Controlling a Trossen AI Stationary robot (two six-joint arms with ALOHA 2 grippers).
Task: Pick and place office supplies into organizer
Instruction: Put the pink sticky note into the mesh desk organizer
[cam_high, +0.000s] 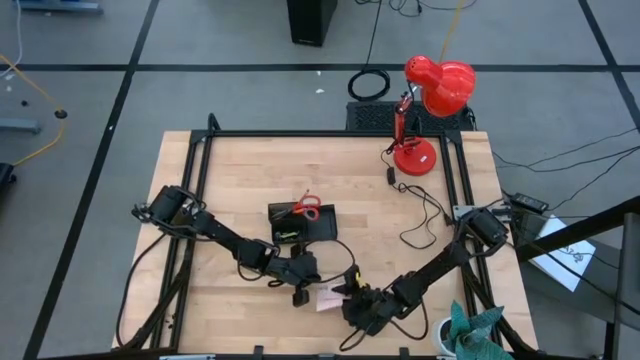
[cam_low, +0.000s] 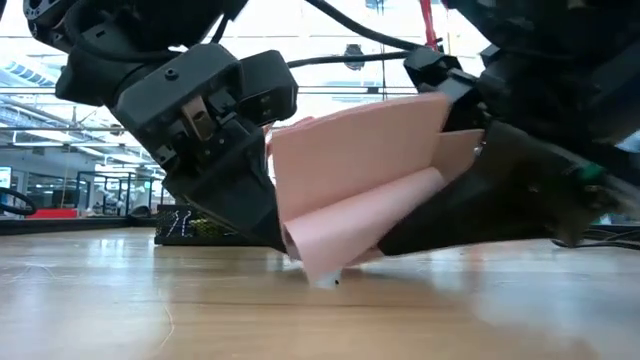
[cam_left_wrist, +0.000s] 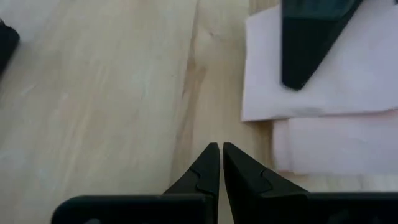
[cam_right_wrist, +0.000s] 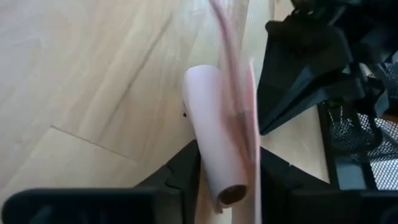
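Note:
The pale pink note pad (cam_high: 328, 298) sits near the table's near edge, between my two grippers. In the low view the pad (cam_low: 360, 180) is tipped up and fanned open. My right gripper (cam_high: 352, 300) (cam_right_wrist: 230, 165) is closing on it. My left gripper (cam_high: 300, 292) (cam_left_wrist: 221, 152) is shut, its tips down at the wood just beside the pad's (cam_left_wrist: 329, 93) left edge. The black organizer (cam_high: 300, 228) stands behind them at mid-table. Red-handled scissors (cam_high: 307, 208) stick out of its far side. Pens show inside the organizer. My right gripper has several sheets of the pad (cam_right_wrist: 239, 134) between its two fingers, coming low and slanting from the table's right. The sheets stand on edge between the fingers, and one bundle (cam_right_wrist: 211, 118) curls into a roll. The pad is tilted, with its lower corner (cam_low: 322, 272) on the table. My left gripper: I cannot tell whether it touches the pad.
A red desk lamp (cam_high: 430, 100) stands at the table's far right corner, and its black cable (cam_high: 420, 215) loops across the right half. The organizer's mesh wall (cam_right_wrist: 364, 143) is close behind the grippers. Bare wood lies to the left of the left gripper.

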